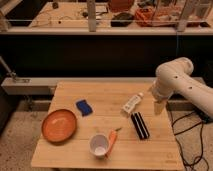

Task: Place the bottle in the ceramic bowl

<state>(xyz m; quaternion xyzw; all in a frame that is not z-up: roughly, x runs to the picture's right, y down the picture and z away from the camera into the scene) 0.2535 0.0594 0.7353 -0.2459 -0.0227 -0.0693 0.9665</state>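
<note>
Colours: bottle [132, 103] is white with a white cap and a faint print on the label. Ceramic bowl [59, 125], near left, is plain orange-brown. Far of it lies a solid blue sponge [84, 107]. Right of centre is a black bar [140, 125] with a ribbed pattern. The cup [99, 145] is white; the orange carrot-like item [113, 140] has a green tip. Table [110, 95] is light wood grain. Gripper [159, 107], at the table's right edge just right of the bottle, is off-white, as is the arm [175, 80].

Matt wood table [107, 92], glossy ceramic bowl [59, 125], plastic bottle [132, 104], smooth pale pincer [158, 107] beside it
</note>
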